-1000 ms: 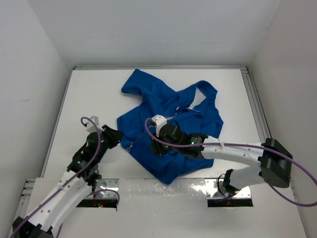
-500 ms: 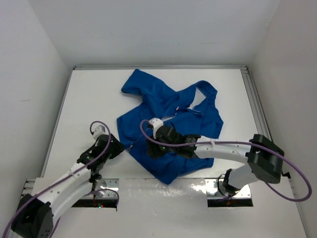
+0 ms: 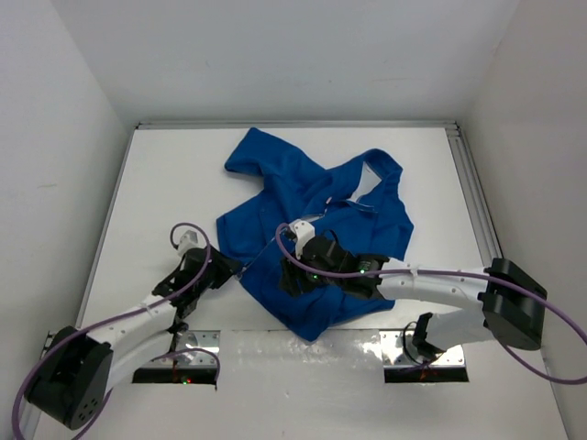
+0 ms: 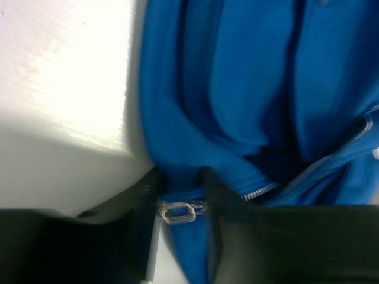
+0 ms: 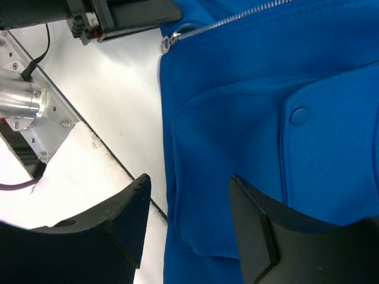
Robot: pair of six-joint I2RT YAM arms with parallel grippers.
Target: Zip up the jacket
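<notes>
Jacket (image 3: 312, 215) crumpled near the middle of the table (image 3: 156, 174), hem toward the arms, front not yet closed along most of its length. Early in the job, by the look of it: securing the bottom of the zipper before any draw upward.

At the left, left gripper (image 4: 180, 198) low at the hem's near-left corner, one finger on each side of the zipper's bottom end, silver zipper pull (image 4: 177, 212) lying in the gap. Gap filled with blue cloth, yet impossible to tell whether truly pinched or merely straddled. Next, probably: a firm pinch on that hem end as an anchor, then a grip on the pull by the other arm and a steady draw along the teeth, cloth kept taut against bunching.

In the centre, royal-blue fleece, soft, folded over itself in thick rolls, with a patch of whitish lining at the far right. Zipper (image 5: 231, 21) a thin silver line running up and right from the pull. Below it, patch pocket (image 5: 237, 177) with a round snap (image 5: 299, 115).

At the right, right gripper (image 5: 189, 219) over the pocket, fingers partly open, nothing between them.
</notes>
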